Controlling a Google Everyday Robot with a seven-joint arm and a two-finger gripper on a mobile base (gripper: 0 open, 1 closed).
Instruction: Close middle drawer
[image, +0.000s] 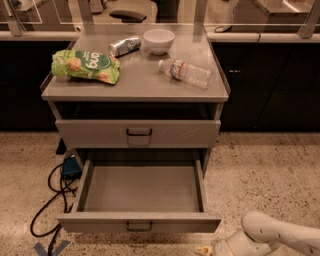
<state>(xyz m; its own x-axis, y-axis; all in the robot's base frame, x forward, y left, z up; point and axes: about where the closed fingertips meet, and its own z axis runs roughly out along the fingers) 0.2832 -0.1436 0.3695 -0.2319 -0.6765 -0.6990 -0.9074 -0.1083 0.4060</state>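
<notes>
Fingers of the gripper (209, 249) are cut off by the bottom edge of the camera view, right of centre. Whether they are spread or closed cannot be told, and no object is seen in their hold. The white arm (282, 235) behind them lies low over the speckled floor (260, 170), near the right front corner of the middle drawer (142, 187). That drawer stands pulled far out of the grey desk (135, 85), its long tray bare. The low approach looks chosen to bring the gripper level with the front panel (100, 222), where a straight push inward would send the drawer home. The dark wire handle (139, 227) at the panel's centre would likely not be needed for closing. Gripper and panel appear apart, so the push is judged not yet begun. Above, the upper drawer (175, 134) is shut. On the desk top lie a green snack bag (85, 66), a can (125, 46) on its side, a white bowl (159, 41) and a plastic water bottle (186, 72) on its side, all out of the drawer's path. A black cable (47, 200) trails on the floor left of the drawer, apart from its side wall.
</notes>
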